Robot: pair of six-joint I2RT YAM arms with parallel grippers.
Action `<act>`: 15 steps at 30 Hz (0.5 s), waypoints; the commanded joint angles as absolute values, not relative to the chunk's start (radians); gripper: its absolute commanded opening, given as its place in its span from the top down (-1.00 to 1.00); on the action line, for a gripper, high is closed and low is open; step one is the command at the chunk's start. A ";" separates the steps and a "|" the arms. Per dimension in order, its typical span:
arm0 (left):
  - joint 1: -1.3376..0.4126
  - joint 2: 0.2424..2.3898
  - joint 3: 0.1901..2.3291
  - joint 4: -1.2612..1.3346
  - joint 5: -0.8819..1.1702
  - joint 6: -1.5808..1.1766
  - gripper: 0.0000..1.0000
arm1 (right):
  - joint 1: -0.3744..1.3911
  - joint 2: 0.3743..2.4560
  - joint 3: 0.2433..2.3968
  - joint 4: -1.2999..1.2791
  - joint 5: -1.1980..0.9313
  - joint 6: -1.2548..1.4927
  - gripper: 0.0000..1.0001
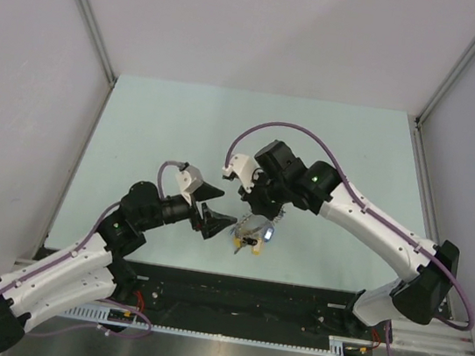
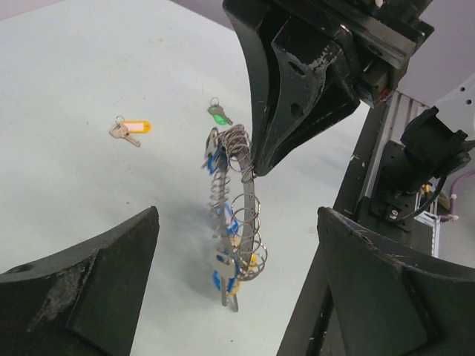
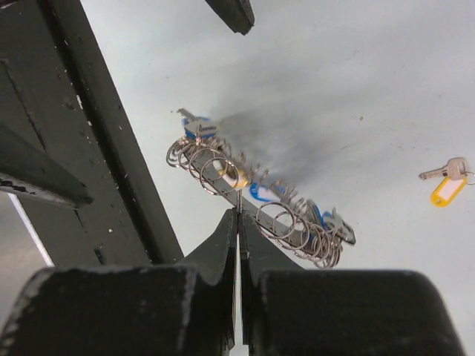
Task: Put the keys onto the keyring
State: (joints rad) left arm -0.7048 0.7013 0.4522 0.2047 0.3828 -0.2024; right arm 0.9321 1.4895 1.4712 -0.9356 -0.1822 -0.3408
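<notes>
The keyring (image 2: pixel 239 222), a wire ring strung with grey keys and a few blue and yellow heads, hangs on edge from my right gripper (image 3: pixel 239 213), which is shut on the ring's wire. The ring also shows in the top view (image 1: pixel 252 233) and in the right wrist view (image 3: pixel 297 222). My left gripper (image 2: pixel 237 216) is open and empty, its fingers pointing towards the ring without touching it. A green-headed key (image 2: pixel 217 114) and a yellow-headed key (image 2: pixel 132 128) lie on the table beyond the ring. The yellow one also shows in the right wrist view (image 3: pixel 445 184).
The pale green table (image 1: pixel 164 132) has grey walls on three sides. The black frame (image 1: pixel 248 290) at its near edge lies in front of the ring. Both arms meet near the table's front middle.
</notes>
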 commanded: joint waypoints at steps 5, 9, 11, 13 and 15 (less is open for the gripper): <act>-0.701 0.744 0.405 0.416 0.451 -0.166 -0.62 | 0.916 1.483 1.516 -0.940 -0.314 -0.391 1.00; -0.699 0.799 0.443 0.433 0.538 -0.089 -0.38 | 0.910 1.463 1.499 -0.930 -0.336 -0.414 1.00; -0.699 0.836 0.466 0.401 0.587 -0.072 -0.25 | 0.908 1.451 1.491 -0.925 -0.353 -0.431 1.00; -0.699 0.867 0.497 0.376 0.633 -0.040 -0.18 | 0.907 1.442 1.474 -0.919 -0.374 -0.446 1.00; -0.701 0.905 0.526 0.345 0.687 -0.028 -0.17 | 0.908 1.424 1.463 -0.905 -0.388 -0.456 1.00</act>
State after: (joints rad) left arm -0.7044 0.8558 0.4385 0.3534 0.5434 -0.1085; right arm 0.9127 1.4902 1.4666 -0.9508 -0.3267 -0.4133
